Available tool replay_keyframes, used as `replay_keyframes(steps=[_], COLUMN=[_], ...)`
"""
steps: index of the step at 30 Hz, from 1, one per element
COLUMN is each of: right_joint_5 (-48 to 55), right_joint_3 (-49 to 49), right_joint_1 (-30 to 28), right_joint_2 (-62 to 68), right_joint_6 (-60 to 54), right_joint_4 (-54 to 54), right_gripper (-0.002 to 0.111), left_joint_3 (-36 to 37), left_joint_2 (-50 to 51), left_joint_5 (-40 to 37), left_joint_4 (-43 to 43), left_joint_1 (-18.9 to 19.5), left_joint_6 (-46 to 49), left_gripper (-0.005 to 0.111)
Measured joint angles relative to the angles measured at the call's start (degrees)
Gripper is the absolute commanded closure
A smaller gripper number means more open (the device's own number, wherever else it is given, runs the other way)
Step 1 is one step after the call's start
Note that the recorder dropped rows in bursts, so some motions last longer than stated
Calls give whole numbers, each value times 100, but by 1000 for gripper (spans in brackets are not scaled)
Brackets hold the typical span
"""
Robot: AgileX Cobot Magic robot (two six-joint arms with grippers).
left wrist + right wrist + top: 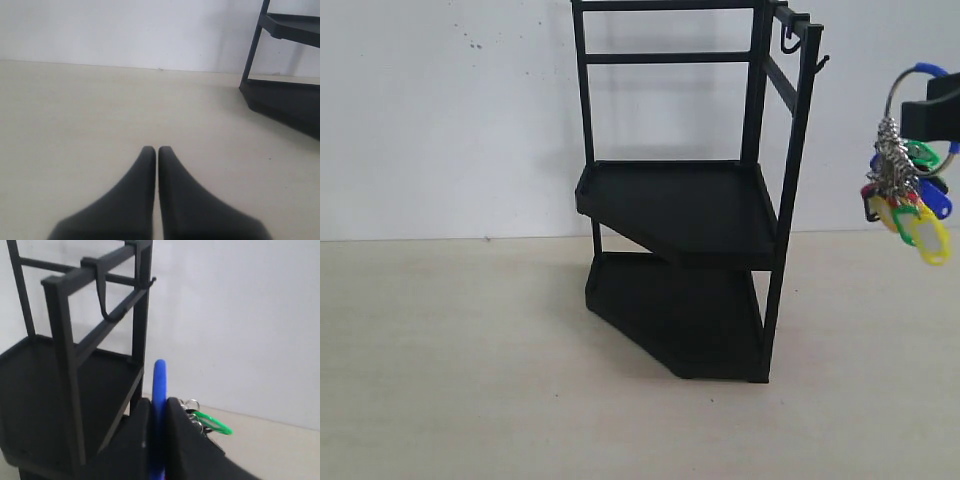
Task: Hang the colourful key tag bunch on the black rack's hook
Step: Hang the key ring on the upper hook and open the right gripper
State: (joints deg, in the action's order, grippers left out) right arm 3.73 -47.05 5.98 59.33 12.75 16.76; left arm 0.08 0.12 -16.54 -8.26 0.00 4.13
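The black rack point(692, 200) stands mid-table against the white wall. Its hook point(823, 62) hangs from the top side rail, its upturned tip showing past the front corner post, and is bare. The colourful key tag bunch point(910, 195) hangs in the air to the right of the rack, a little below the hook's height. My right gripper point(159, 402) is shut on the bunch's blue-sleeved ring point(159, 382); a green tag point(214, 423) and small metal rings dangle beside it. The hook point(152, 280) shows ahead, apart from the ring. My left gripper point(156, 149) is shut on nothing, low over the table.
A second hook point(787, 42) hangs under the rack's top side rail point(100, 267). The rack's lower tray point(285, 102) lies ahead of the left gripper, off to one side. The pale tabletop point(470, 350) stretches left of the rack.
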Motion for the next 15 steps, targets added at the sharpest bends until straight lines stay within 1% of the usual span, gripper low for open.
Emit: replay_keyframes(steps=[3,15], right_joint_5=[-220,-373], right_joint_3=[-198,-1058], right_joint_1=[-4,-14], right_joint_2=[265,1423], right_joint_6=[12,64], right_joint_4=[0,0], right_gripper=[109,109], left_joint_3=[0,0], left_joint_2=[0,0], left_joint_5=[0,0], left_joint_4=[0,0], left_joint_1=[0,0], left_joint_6=[0,0], left_gripper=[102,102])
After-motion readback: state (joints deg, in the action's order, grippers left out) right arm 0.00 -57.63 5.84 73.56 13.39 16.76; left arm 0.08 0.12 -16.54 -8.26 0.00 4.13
